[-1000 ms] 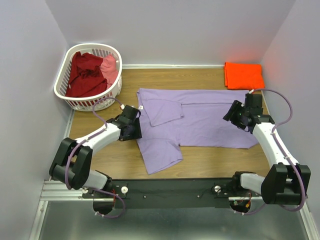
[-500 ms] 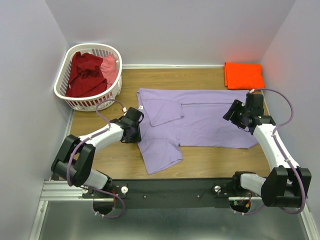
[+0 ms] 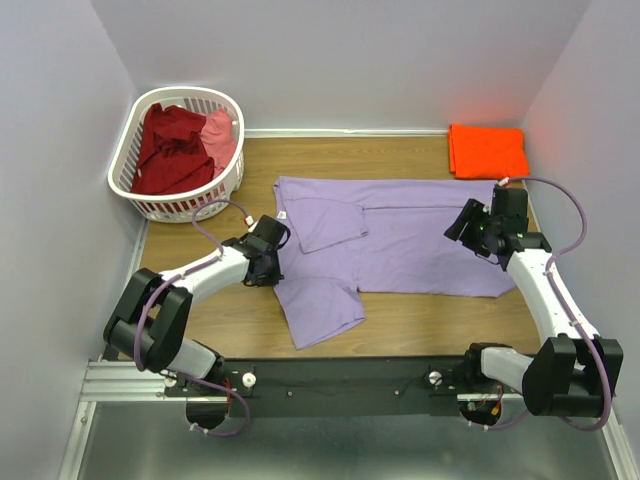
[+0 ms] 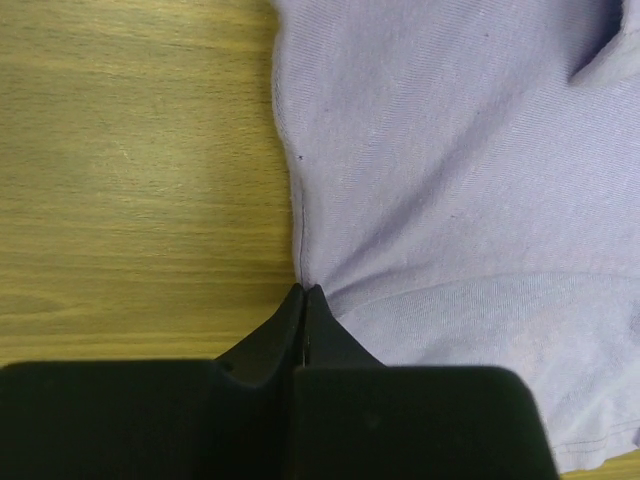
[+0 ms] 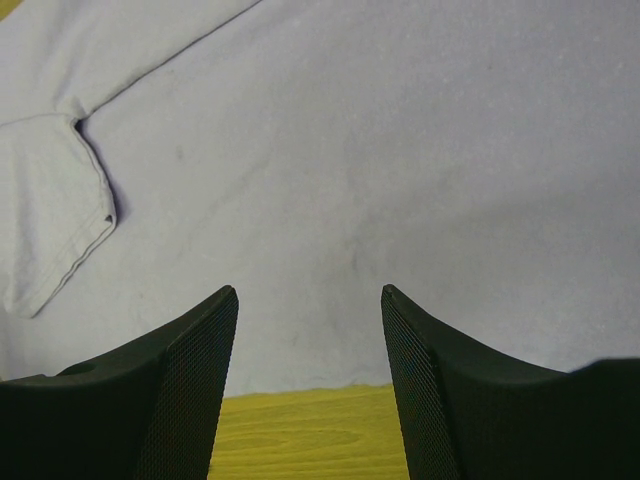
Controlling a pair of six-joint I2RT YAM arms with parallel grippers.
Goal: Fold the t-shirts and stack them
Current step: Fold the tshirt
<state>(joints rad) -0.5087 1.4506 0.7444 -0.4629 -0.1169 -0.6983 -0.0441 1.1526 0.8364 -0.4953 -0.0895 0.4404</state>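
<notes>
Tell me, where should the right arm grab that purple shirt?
The right-hand hem edge of the lavender shirt, approached from that side, low over the table. It lies flat there, border exposed on wood, beside the open right end effector; the left end effector pinches the opposite edge.

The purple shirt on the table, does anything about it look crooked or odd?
Yes. The large lavender-purple cloth t-shirt is not lying flat: one sleeve is flipped over onto its body, the other juts toward the near edge of the wooden table, and the cloth puckers where the fingers of the left gripper pinch its edge.
</notes>
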